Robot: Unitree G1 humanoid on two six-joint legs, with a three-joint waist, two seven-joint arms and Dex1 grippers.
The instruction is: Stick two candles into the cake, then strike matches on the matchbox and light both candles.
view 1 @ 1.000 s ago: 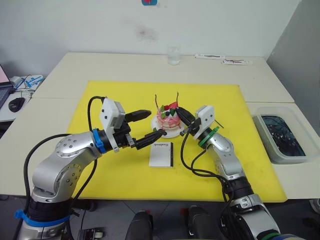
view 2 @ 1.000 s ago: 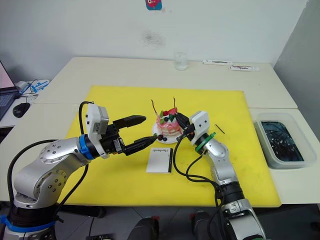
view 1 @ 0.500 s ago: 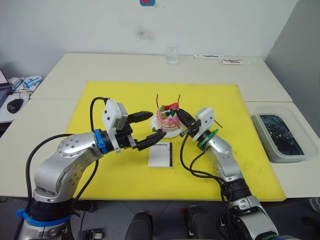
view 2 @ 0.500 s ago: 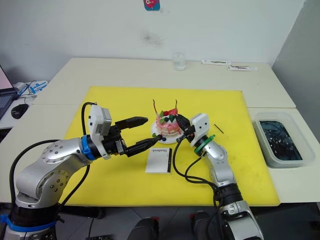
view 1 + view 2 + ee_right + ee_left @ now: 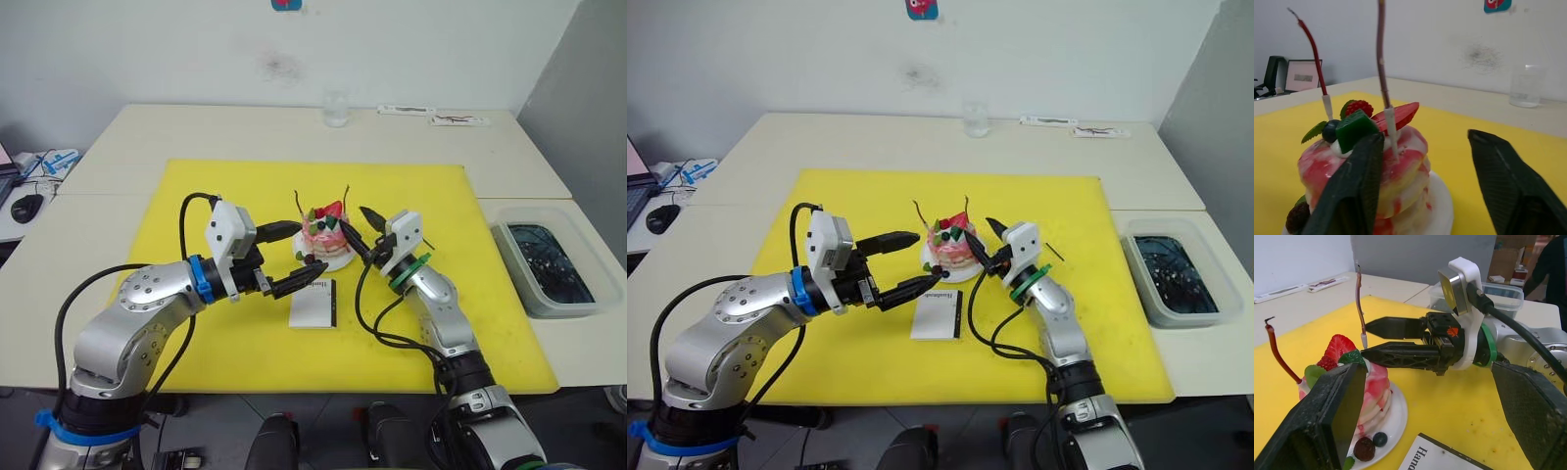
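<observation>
The pink cake (image 5: 326, 233) sits on its white plate in the middle of the yellow mat (image 5: 196, 196). Two thin reddish candles stand in it, one on the left (image 5: 299, 202) and one on the right (image 5: 347, 196). My right gripper (image 5: 353, 217) is open just right of the cake, its fingers (image 5: 1352, 191) apart beside the right candle (image 5: 1383, 73) without gripping it. My left gripper (image 5: 309, 252) is open wide at the cake's left front. The white matchbox (image 5: 314, 304) lies in front of the cake. A dark match (image 5: 1055, 252) lies on the mat behind my right wrist.
At the back of the table stand a clear glass (image 5: 337, 108) and two white strips (image 5: 407, 111). A clear tub with dark contents (image 5: 549, 264) sits off the mat at the right. A computer mouse (image 5: 27, 206) lies far left.
My right gripper has opened and let go of the right candle, which stays standing in the cake. The left arm has barely moved; the camera shifted slightly.
</observation>
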